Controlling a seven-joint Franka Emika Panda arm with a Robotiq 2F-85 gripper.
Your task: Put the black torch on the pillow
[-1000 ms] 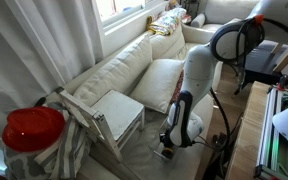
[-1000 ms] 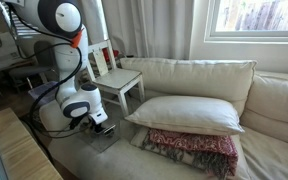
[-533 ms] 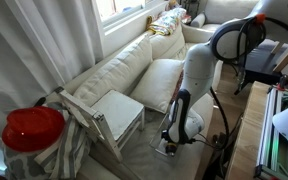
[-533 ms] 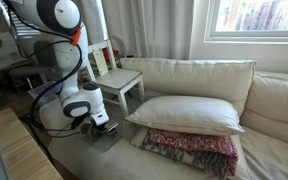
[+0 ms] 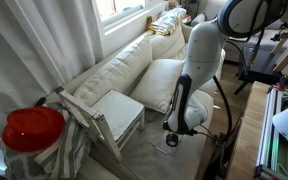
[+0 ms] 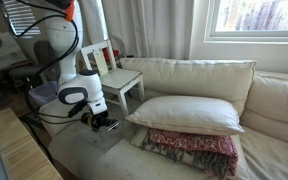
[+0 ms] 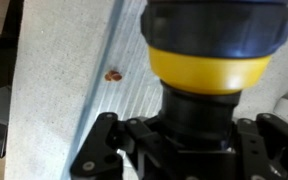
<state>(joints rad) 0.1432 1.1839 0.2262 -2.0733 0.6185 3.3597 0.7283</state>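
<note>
Above sofa seat (image 6: 89,160) — hand (image 6: 102,124) gripping black torch (image 7: 219,60).

Gripper (image 7: 189,142) apparently around black torch (image 7: 216,30)

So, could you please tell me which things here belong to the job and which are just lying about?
Job: torch, held in the gripper; white pillow.
Lying about: red patterned blanket; white chair.

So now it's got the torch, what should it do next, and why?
Probably lift and carry it toward the pillow: the gripper looks closed on the black torch, low over the sofa, and the pillow lies just beside.
</note>
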